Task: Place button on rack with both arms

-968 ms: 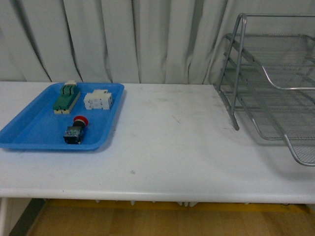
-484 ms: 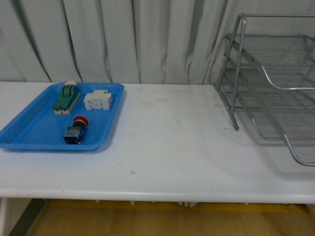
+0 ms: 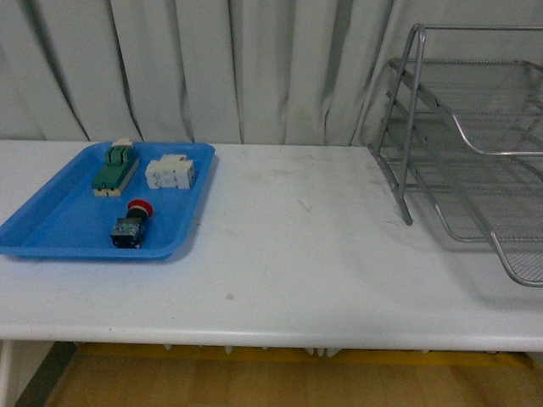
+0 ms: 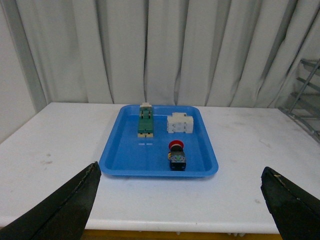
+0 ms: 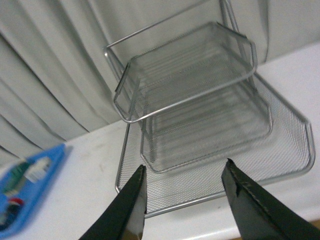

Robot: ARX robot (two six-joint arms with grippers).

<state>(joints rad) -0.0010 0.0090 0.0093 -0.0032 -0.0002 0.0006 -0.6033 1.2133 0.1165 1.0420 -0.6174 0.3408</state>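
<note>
Button (image 3: 132, 224) lies in tray (image 3: 59, 216), lower left of the front view; both grippers are empty, jaws spread.
Probably light, rigid plastic. The round red cap looks slippery, so pinch the blocky body's flat sides. Left gripper (image 4: 179, 168) gapes wide, facing the tray. Right gripper (image 5: 184, 165) gapes toward the rack (image 3: 475, 144) at far right. Watch the tray rim and the white block (image 3: 170, 173) nearby. The table (image 3: 297, 246) mid-frame gives handover room.

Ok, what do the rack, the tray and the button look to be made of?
Rack: bare metal, likely steel; silver sheen, fine wire mesh, tubular frame.
Tray: likely plastic; uniform glossy blue, moulded rounded rim.
Button: probably plastic; red cap, black and teal body; too small to be sure.
</note>
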